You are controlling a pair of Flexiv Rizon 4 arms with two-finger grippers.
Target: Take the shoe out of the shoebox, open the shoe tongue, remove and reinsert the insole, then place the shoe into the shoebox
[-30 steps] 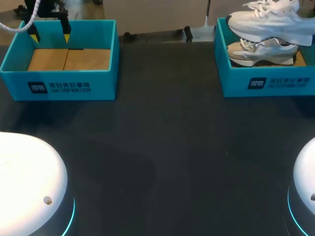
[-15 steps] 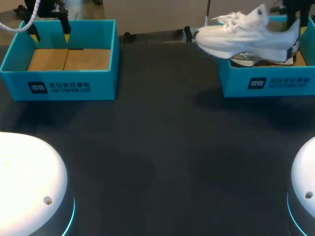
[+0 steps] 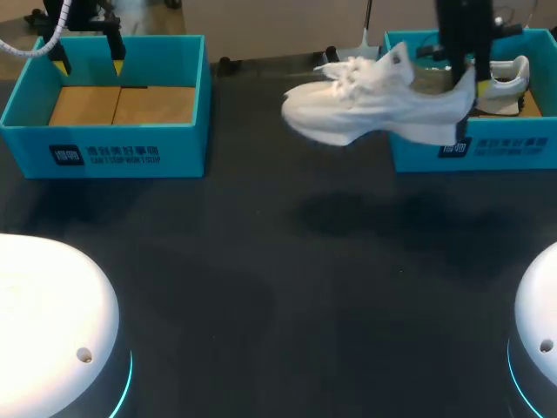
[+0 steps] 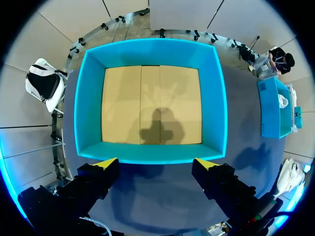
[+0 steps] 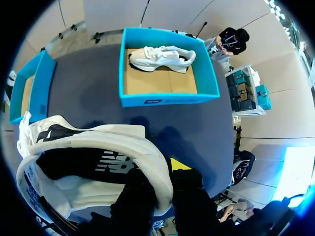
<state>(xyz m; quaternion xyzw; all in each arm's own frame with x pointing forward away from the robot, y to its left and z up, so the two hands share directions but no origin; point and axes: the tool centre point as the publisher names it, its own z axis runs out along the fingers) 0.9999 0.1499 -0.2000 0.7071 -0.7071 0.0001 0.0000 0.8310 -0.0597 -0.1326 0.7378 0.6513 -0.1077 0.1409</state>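
A white sneaker (image 3: 374,106) hangs in the air over the dark table, just left of the right teal shoebox (image 3: 509,148). My right gripper (image 3: 463,85) is shut on its heel collar. In the right wrist view the sneaker (image 5: 93,162) fills the space at the gripper (image 5: 165,173), one yellow fingertip (image 5: 179,164) showing outside the heel. A second pale sneaker (image 3: 503,85) lies inside the right shoebox (image 5: 167,98). My left gripper (image 3: 87,54) stands open above the left shoebox (image 3: 104,155), nothing between its fingers (image 4: 106,164).
The left shoebox (image 4: 147,156) holds only its brown cardboard floor. Dark tabletop (image 3: 278,261) stretches between the two boxes. Two white robot bases (image 3: 52,322) sit at the near corners.
My right arm has lifted the white sneaker out of the right shoebox and carried it left, over the table. The second sneaker in the box is uncovered. The left arm has not moved.
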